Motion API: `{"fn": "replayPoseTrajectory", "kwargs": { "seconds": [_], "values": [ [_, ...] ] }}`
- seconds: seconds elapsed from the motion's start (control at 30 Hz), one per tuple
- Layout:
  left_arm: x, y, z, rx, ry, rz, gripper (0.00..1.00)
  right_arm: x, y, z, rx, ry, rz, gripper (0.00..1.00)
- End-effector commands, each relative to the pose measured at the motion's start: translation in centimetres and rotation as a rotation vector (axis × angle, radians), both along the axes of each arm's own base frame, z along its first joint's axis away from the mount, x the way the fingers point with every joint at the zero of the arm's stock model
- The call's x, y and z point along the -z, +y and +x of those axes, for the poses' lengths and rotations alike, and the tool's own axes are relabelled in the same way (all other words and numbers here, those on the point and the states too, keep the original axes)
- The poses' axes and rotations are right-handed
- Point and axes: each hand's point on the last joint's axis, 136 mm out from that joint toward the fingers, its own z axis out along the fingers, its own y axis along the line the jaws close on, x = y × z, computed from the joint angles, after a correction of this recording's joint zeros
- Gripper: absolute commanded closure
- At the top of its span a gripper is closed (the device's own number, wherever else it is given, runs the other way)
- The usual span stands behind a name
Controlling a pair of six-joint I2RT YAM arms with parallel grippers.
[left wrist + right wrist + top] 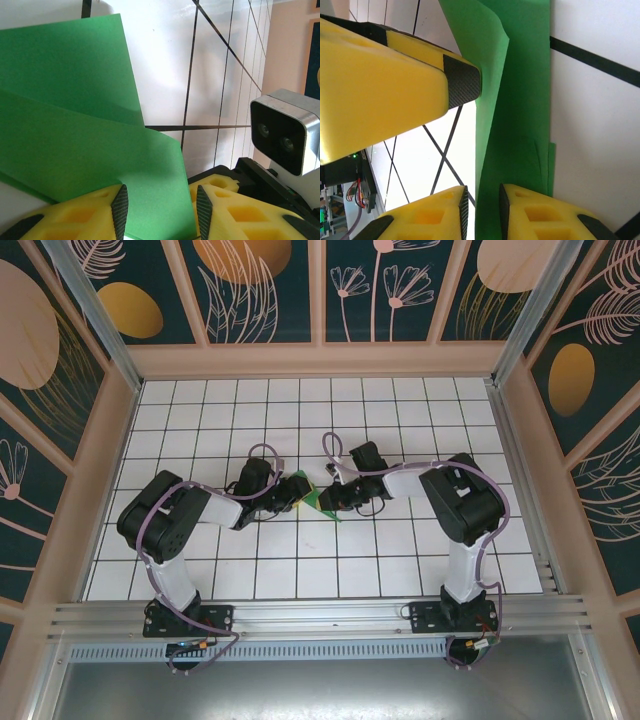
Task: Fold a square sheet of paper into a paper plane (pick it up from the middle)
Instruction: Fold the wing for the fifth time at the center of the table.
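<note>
The square sheet of paper [312,496] is green and folded into overlapping flaps, and it lies on the white grid table between both grippers. Whether it has a paper plane's pointed shape I cannot tell. My left gripper [290,490] comes in from the left. In the left wrist view its jaws [161,212] stand well apart, with a flap of the paper [75,135] between them. My right gripper [335,498] comes in from the right. In the right wrist view its jaws [483,212] stand slightly apart around a raised edge of the paper [520,125], with a gap on one side.
The left gripper's yellow finger [462,82] reaches close over the paper in the right wrist view. The right wrist's camera housing [285,132] sits close by in the left wrist view. Wooden walls [320,360] ring the tiled table [400,560].
</note>
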Motion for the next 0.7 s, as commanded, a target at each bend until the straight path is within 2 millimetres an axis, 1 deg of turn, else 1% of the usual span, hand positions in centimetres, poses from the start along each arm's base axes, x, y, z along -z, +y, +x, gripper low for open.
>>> {"fn": "replayPoseTrajectory", "kwargs": {
  "seconds": [0.0,0.17,0.3,0.37,0.47,0.6,0.63,0.67],
  "values": [
    [4.7,1.5,-1.3,-0.036,0.130,0.120,0.56,0.0,-0.9,-0.6,-0.009,-0.008,-0.025,0.75],
    [4.4,1.4,-1.1,-0.030,0.122,0.120,0.56,1.3,-1.1,-0.9,-0.013,0.014,-0.047,0.84],
    [3.5,1.1,-0.6,-0.021,0.093,0.114,0.56,2.5,-1.3,-1.3,-0.013,0.041,-0.055,0.90],
    [2.9,0.8,-0.2,-0.012,0.072,0.108,0.56,2.8,-1.3,-1.5,-0.013,0.055,-0.051,0.93],
    [1.5,0.3,0.2,0.005,0.025,0.082,0.55,3.0,-1.2,-1.7,-0.017,0.062,-0.039,0.96],
    [-0.9,-0.3,0.5,0.030,-0.051,0.032,0.54,3.0,-1.0,-2.0,-0.018,0.082,-0.016,1.00],
    [-1.4,-0.4,0.4,0.034,-0.064,0.018,0.54,2.9,-1.7,-1.2,0.009,0.086,-0.008,1.00],
    [-1.8,-0.5,0.3,0.036,-0.075,0.003,0.54,2.9,-1.7,-1.2,0.012,0.093,0.000,1.00]
  ]
}}
